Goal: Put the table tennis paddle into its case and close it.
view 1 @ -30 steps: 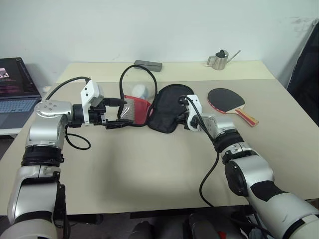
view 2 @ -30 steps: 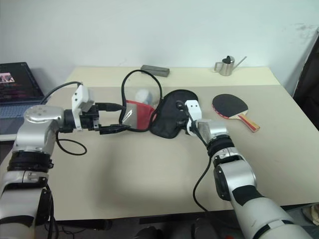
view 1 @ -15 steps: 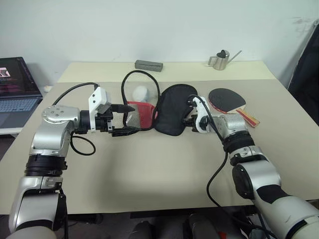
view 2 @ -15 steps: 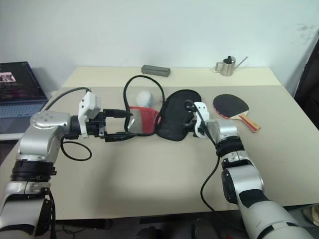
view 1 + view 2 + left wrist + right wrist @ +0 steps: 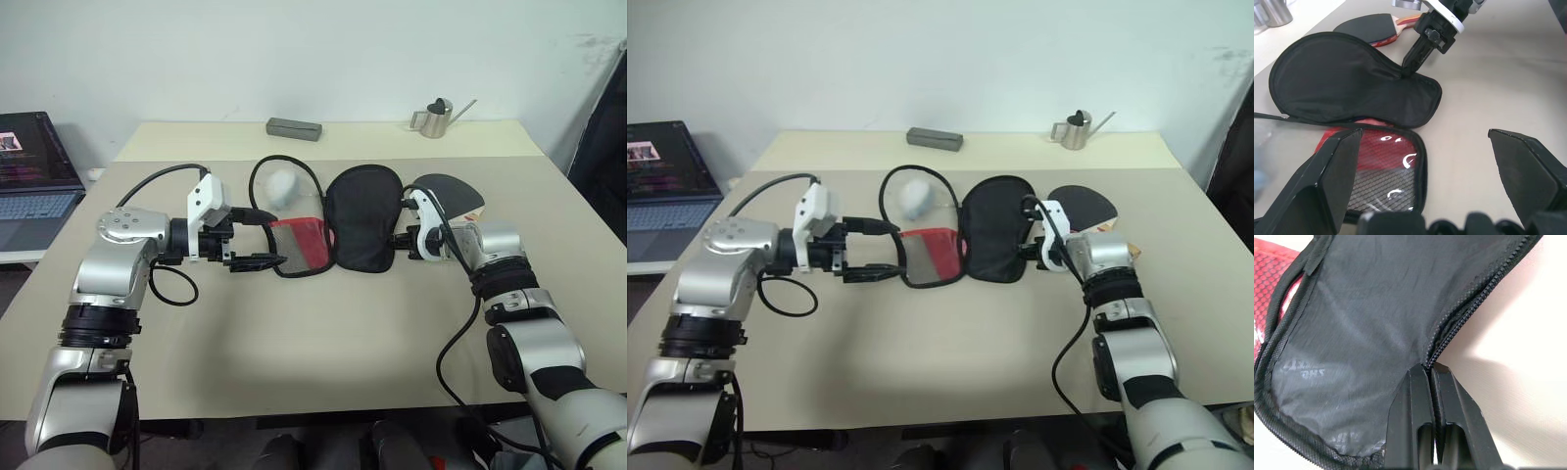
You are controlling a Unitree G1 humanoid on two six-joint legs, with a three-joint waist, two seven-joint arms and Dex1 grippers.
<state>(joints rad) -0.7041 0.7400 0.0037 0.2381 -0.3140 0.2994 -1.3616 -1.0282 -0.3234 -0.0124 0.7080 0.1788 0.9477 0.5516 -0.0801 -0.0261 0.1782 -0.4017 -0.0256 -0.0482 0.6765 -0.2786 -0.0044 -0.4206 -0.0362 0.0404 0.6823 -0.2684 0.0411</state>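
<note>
The case (image 5: 362, 215) lies opened out mid-table, its black half toward the right and its red mesh half (image 5: 302, 245) toward the left. My right gripper (image 5: 397, 235) is shut on the black half's zipper rim (image 5: 1449, 328), at the narrow neck end. The left gripper (image 5: 266, 240) stands open just left of the red mesh half, one finger (image 5: 1334, 166) over its edge, nothing held. The table tennis paddle (image 5: 453, 191) lies behind my right wrist, black face up, partly hidden. In the left wrist view the paddle (image 5: 1369, 24) rests beyond the case (image 5: 1337, 78).
A white-grey ball (image 5: 281, 183) sits inside the black rim of the case's left half. A grey block (image 5: 292, 127) and a small metal watering can (image 5: 431, 117) stand at the table's back. A laptop (image 5: 29, 166) is off to the left.
Both arms have moved right. The right gripper has dragged the case rightward up to the paddle, and the case now lies flatter and more spread. The ball lies inside the rim of its left half.
</note>
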